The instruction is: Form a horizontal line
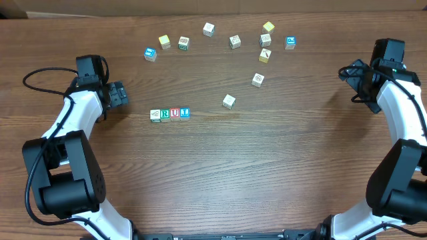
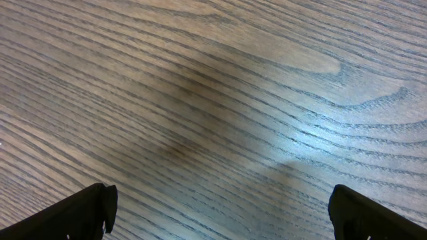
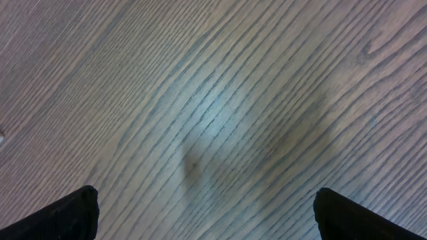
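Note:
In the overhead view the horizontal line lies left of centre: a straight row of touching cubes, a pale one with a green mark, a green R, a red U and a blue letter. My left gripper is open and empty, up and to the left of the row, apart from it. Its wrist view shows only bare wood between the fingertips. My right gripper is open and empty at the far right; its wrist view shows bare wood.
Loose cubes lie scattered at the back: blue, yellow, white, yellow, blue and others. Two white cubes sit right of the row. The wooden table stretches to the front.

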You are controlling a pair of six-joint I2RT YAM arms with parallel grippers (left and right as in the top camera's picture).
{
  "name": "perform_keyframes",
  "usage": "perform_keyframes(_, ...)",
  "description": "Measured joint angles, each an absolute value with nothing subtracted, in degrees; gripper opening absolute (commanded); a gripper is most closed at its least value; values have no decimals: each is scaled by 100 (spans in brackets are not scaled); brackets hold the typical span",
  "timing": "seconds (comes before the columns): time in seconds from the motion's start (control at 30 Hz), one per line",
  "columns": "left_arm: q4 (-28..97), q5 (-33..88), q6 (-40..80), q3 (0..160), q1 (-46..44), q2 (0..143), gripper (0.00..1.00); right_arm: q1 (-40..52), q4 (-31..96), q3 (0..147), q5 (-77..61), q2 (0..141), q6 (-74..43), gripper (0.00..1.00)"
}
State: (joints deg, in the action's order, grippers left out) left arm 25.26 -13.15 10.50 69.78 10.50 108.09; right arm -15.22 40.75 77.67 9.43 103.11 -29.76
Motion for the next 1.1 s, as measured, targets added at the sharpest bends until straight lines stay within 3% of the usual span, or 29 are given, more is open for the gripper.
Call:
perform_keyframes(0.7, 2526, -1315, 1050, 6978, 1050, 10809, 99, -1457, 4071, 7476, 945, 8429, -2976, 100)
perform_keyframes(1.1, 2523, -1315, 1050, 6978, 1050, 10809, 100, -183, 4073, 6025, 941, 7612, -2974, 100)
